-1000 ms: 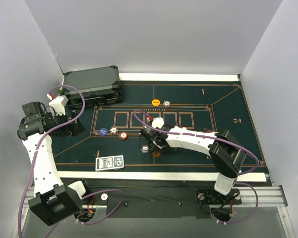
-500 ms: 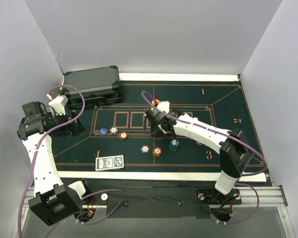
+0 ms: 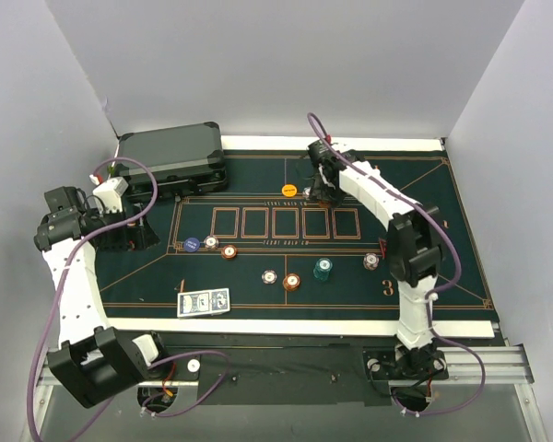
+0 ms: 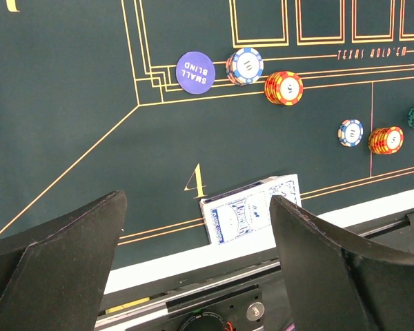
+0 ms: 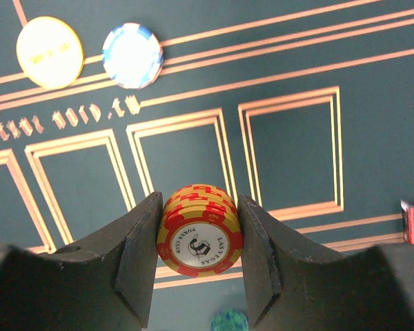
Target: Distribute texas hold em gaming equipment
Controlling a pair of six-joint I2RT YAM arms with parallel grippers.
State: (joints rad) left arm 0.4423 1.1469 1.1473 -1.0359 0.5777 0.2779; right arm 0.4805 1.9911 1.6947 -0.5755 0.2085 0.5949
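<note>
- The red-and-yellow chip stack (image 5: 200, 240) is a short column of loose discs: stiff, fairly light and smooth-rimmed. It is likely to shear or fan apart if squeezed off-centre, so it is best taken across the rims, deep enough to catch every chip
- The right gripper (image 5: 199, 201) has it that way: partly closed, one finger pressed on each side of the rims, with the stack's printed face toward the wrist camera
- Held stack and gripper are over the mat (image 3: 424, 230) close to its far edge; whether the stack touches the felt I cannot tell
- Further toward the far edge, a yellow chip (image 5: 50, 52) and a white-and-blue chip (image 5: 132, 55) lie flat, just beside each other and apart from the held stack
- The left gripper (image 4: 199, 201) hangs wide open and empty near the mat's left edge
- The card deck (image 4: 252, 215) lies flat at the near edge, untouched, just right of the gap between those fingers; thin, bendy and slick, it probably wants a pinch across its long sides
</note>
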